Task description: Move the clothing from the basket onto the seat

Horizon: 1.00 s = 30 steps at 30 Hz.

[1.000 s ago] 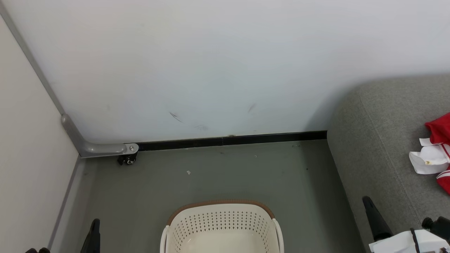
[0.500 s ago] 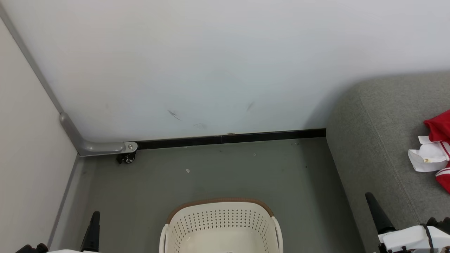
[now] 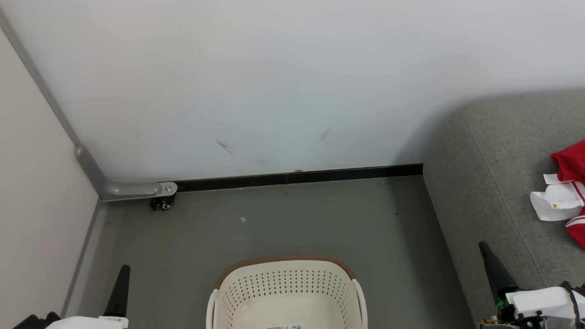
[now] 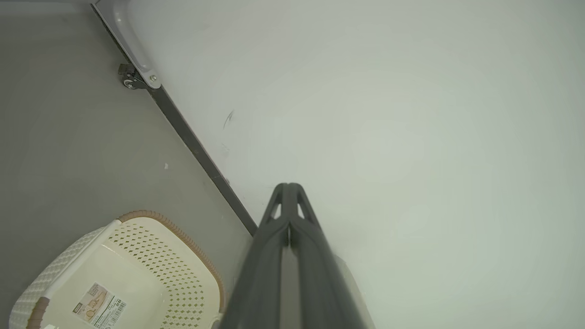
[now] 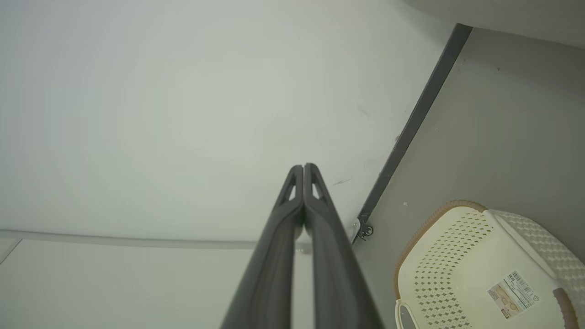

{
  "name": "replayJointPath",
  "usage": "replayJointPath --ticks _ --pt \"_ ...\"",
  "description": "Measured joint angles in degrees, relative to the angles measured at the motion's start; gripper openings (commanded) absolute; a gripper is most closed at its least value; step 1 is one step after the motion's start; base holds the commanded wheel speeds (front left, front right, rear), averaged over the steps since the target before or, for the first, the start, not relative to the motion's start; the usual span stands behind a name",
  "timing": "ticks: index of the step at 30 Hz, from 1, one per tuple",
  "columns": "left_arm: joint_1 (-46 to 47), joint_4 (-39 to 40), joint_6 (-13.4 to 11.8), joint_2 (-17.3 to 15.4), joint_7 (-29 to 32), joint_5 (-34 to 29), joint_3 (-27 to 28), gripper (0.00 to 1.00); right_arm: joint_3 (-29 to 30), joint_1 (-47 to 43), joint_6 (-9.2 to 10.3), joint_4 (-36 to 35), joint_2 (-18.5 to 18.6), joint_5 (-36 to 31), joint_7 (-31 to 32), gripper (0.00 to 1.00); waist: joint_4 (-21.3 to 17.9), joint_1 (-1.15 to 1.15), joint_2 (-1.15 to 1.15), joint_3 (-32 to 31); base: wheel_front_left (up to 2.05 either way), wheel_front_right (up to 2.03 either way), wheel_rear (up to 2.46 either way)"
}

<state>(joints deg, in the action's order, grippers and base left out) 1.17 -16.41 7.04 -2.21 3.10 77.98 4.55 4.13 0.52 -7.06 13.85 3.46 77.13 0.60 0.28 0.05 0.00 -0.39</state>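
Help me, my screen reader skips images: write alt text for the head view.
A cream perforated basket sits on the grey floor at bottom centre, with no clothing in the part seen, while red-and-white clothing lies on the grey seat at the right edge. Both shut, the left gripper and right gripper point up from the lower corners, before a white wall.

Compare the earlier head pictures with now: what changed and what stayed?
The head camera tipped slightly down, so the scene slid up. The left gripper and right gripper, both shut, rose further into view. Nothing grasped or released. The laundry basket and red clothing on the seat stayed put.
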Motion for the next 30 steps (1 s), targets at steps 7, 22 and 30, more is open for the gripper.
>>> replayJointPath --ticks 7,22,30 --pt "0.93 0.21 0.00 0.11 1.35 5.21 0.24 0.00 0.55 1.37 0.00 0.34 0.00 5.89 1.52 0.00 -0.10 -0.01 0.00 0.21 0.00 0.00 0.00" --pt "2.48 0.33 0.01 0.23 3.66 13.36 0.54 0.00 1.38 2.39 0.00 1.22 0.00 16.28 3.70 0.00 -0.27 -0.02 0.00 0.53 0.00 0.00 0.00" --pt "2.69 0.41 0.01 0.24 3.66 13.37 0.54 0.00 1.47 2.42 0.00 1.25 0.00 16.49 3.70 0.00 -0.27 -0.02 0.00 0.54 0.00 0.00 0.00"
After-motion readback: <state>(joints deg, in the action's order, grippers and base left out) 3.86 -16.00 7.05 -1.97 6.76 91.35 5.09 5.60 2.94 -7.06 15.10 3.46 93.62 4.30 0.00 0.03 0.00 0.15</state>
